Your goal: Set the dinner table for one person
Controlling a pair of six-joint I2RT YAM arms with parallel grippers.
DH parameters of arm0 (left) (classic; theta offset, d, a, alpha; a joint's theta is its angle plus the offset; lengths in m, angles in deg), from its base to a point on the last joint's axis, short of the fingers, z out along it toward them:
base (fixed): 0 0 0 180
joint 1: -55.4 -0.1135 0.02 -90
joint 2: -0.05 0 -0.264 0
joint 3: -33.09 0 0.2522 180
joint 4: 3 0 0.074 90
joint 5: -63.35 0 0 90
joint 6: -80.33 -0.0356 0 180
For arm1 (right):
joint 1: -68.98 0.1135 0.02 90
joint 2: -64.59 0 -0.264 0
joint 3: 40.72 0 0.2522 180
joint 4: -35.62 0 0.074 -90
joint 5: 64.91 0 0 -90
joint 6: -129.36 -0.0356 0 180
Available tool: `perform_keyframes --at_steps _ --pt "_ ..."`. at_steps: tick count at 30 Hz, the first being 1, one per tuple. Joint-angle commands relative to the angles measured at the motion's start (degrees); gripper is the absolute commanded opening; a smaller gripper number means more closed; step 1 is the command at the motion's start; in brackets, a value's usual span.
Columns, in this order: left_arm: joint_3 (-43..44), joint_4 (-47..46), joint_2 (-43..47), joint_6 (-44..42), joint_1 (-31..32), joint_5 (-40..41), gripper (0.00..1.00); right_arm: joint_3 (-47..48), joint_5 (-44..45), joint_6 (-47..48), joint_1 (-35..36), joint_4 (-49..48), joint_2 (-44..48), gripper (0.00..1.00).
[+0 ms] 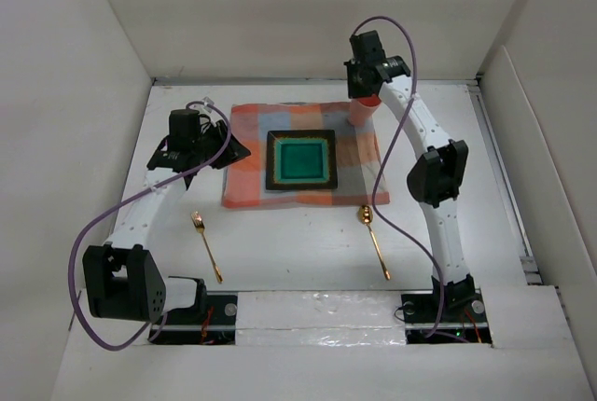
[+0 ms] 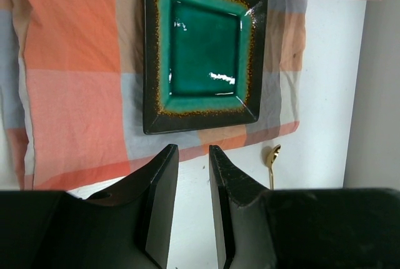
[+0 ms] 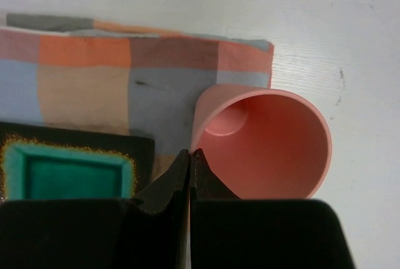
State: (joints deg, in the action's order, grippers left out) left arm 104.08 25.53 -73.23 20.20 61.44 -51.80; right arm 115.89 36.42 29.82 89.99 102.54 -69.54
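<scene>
Count on the table: 1 cloth, 1 plate, 1 cup, 1 fork, 1 spoon. The table is the white surface under everything, walled by white panels on 3 sides.

1. Cloth: orange-and-blue checked, flat at mid-table towards the far side.
2. Plate: square, dark rim, green glazed centre, on the middle of the cloth.
3. Cup: pink, upright, at the cloth's far-right corner. Cannot tell how much of its base is on cloth.
4. Fork: gold, on bare table near the cloth's near-left corner, apart from it.
5. Spoon: gold, on bare table just off the cloth's near-right corner.

Arms: 2.
- Left gripper: over the table at the cloth's left edge. Fingers narrowly parted, nothing between them.
- Right gripper: above the cup. Fingers closed, tips pinching the cup's wall at the rim on the plate side, one inside the cup and one outside. The cup's thin wall is between them.
</scene>
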Motion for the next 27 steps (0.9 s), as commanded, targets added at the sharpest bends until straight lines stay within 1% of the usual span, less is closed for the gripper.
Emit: perform_keyframes --at_steps 1,5,20,21,22,24,25,27 --pt "2.53 0.44 0.76 -0.95 0.11 0.71 0.23 4.19 -0.52 1.89 1.22 -0.61 0.62 0.00" --pt "2.27 0.62 1.12 -0.95 0.11 1.15 0.23 3.67 0.97 2.24 1.22 -0.61 -0.43 0.00" --pt "1.83 0.71 2.00 -0.95 0.11 1.94 0.23 3.93 1.50 1.89 1.22 -3.95 -5.53 0.00" --pt "1.83 0.70 2.00 -0.78 0.11 1.86 0.23 3.93 1.93 1.89 1.22 -3.95 -5.27 0.03" --pt "1.83 0.70 1.91 -0.86 0.11 1.94 0.23 3.84 2.46 1.72 1.74 -4.04 -4.92 0.15" --pt "1.66 0.44 1.82 -0.51 0.11 1.94 0.23 3.23 2.73 1.63 1.75 -4.74 -3.70 0.29" --pt "1.65 0.35 1.82 -0.43 0.11 1.94 0.23 3.23 2.47 1.63 1.75 -5.00 -3.25 0.39" --pt "1.74 0.18 1.65 -0.34 0.11 1.94 0.23 3.23 1.59 1.46 1.75 -5.70 -1.59 0.46"
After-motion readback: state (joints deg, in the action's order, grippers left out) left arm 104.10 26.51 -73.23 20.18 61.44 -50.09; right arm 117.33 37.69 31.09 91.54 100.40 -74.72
